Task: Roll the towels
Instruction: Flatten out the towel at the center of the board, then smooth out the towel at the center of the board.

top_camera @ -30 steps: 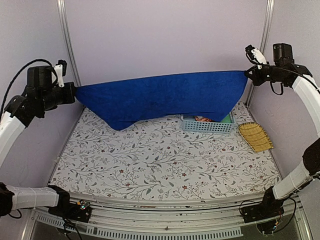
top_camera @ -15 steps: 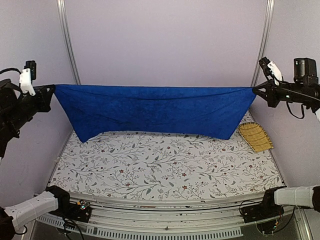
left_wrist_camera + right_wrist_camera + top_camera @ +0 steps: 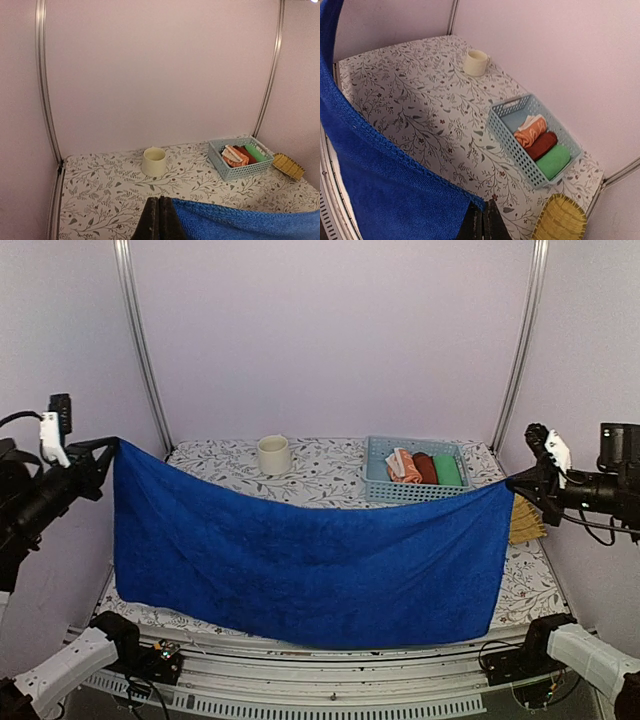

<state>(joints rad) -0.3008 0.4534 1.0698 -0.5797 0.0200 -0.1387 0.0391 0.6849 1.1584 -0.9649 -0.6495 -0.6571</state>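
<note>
The royal blue towel (image 3: 310, 570) hangs spread out between my two grippers, its lower edge down at the table's front edge. My left gripper (image 3: 112, 448) is shut on its left top corner; in the left wrist view (image 3: 160, 216) the blue towel (image 3: 240, 222) runs off to the right. My right gripper (image 3: 512, 482) is shut on the right top corner; in the right wrist view (image 3: 482, 220) the blue towel (image 3: 385, 185) fills the lower left. The orange-salmon towel (image 3: 403, 466) lies rolled in the blue basket (image 3: 382, 490), also seen from the right wrist (image 3: 532, 131).
The basket (image 3: 507, 137) also holds a red roll (image 3: 544, 145) and a green roll (image 3: 553, 161). A cream cup (image 3: 273, 454) stands at the back centre. A yellow woven mat (image 3: 527, 522) lies at the right edge, partly hidden behind the towel.
Both grippers have come towards the near edge with the blue towel. The towel now hangs in front, and the cup and basket behind it have come into view.
</note>
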